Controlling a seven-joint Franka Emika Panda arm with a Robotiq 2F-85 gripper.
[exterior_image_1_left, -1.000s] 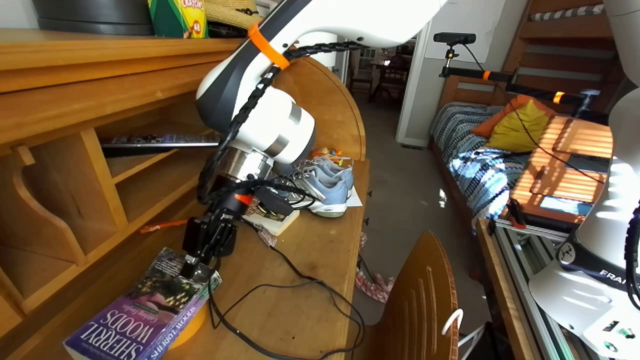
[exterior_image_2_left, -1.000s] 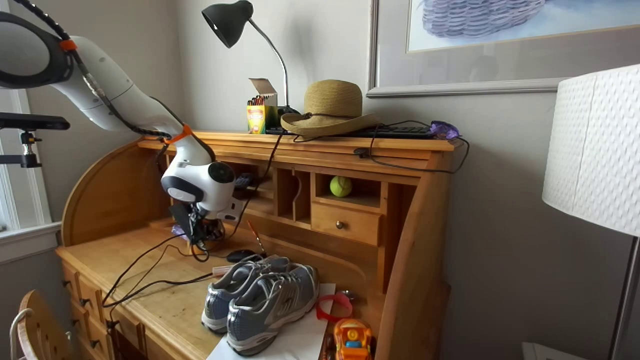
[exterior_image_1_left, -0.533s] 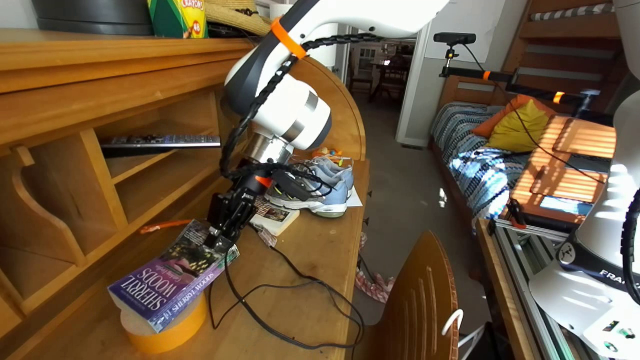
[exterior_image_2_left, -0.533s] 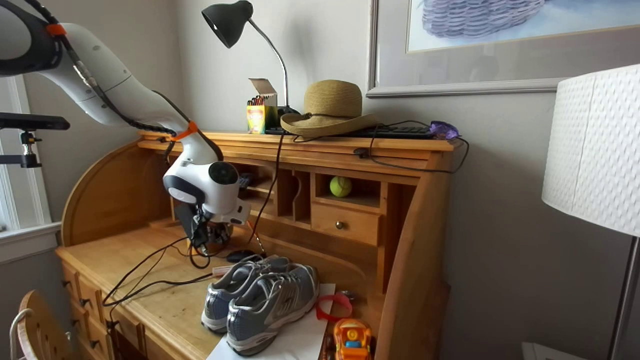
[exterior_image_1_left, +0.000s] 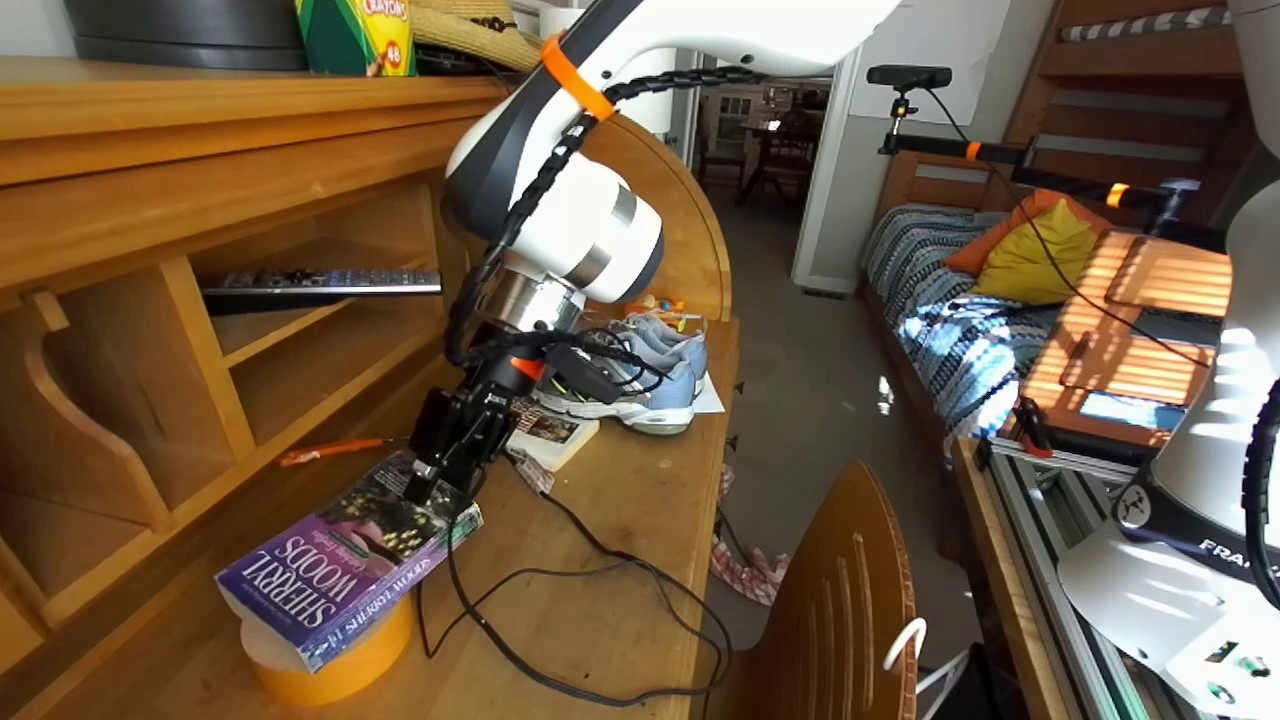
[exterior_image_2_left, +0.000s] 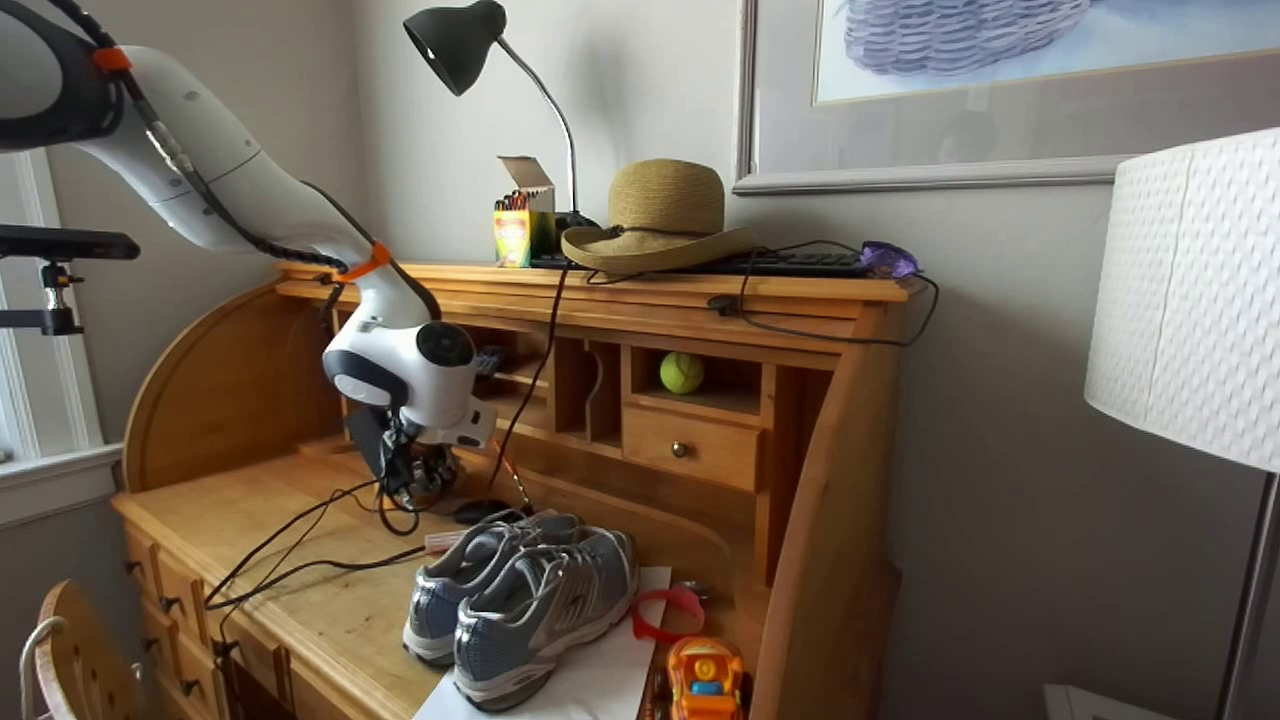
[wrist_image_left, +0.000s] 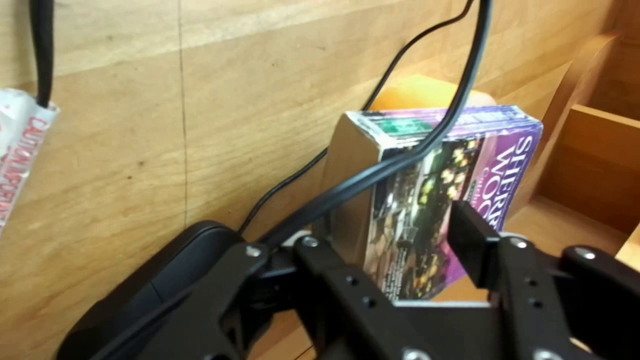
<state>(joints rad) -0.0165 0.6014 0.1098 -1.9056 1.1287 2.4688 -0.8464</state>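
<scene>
Tool (wrist_image_left: 412, 220) spread apart around overhanging end of book (exterior_image_1_left: 340, 555); book over orange roll (exterior_image_1_left: 340, 675), nearer rear edge of bench (exterior_image_1_left: 640, 480); before backing out straight, check roll bears weight; mind cable (wrist_image_left: 350, 193)

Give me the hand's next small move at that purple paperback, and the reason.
I'd probably ease the hand straight back from the paperback, jaws wide: the fingers look spread at one end, not clamped, and its other end seems to rest on the round orange object. Go slowly: a dark cable crosses before it in the wrist view.
</scene>
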